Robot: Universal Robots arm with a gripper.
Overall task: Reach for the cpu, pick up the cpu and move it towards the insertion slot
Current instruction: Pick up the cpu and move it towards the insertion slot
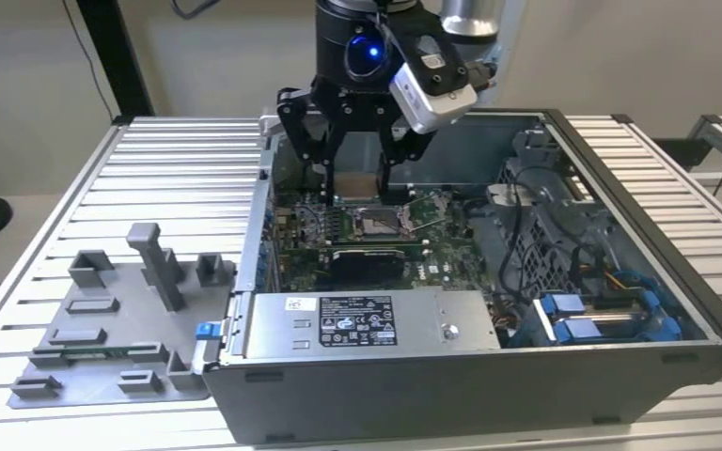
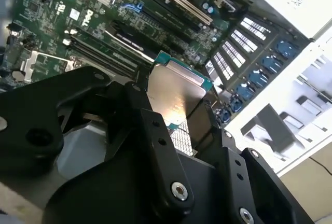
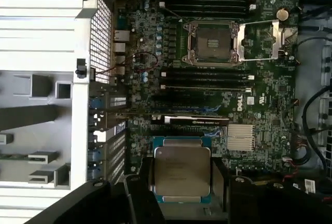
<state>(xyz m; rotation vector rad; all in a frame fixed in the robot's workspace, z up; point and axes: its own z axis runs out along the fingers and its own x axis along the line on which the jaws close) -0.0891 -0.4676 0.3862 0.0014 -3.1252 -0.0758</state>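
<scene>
The cpu (image 3: 181,176), a flat silvery square with a teal edge, hangs clamped between the black fingers (image 2: 155,151) of the pincer (image 1: 358,193), its metal top catching the light in both wrist views. The pincer is closed only as far as the chip's width, one finger against each of two opposite edges, and the chip rides clear of the green motherboard (image 3: 259,105) beneath it. In the exterior view the pincer sits inside the open computer case (image 1: 487,376), just above and close to the insertion slot (image 1: 375,223), whose shiny metal frame stands open around a dark centre. In the first wrist view the slot (image 3: 212,41) lies apart from the held chip, with rows of black memory sockets between them. Beside the case, at the exterior view's left, a grey tray (image 1: 98,376) rests on the ribbed tabletop (image 1: 173,178).
</scene>
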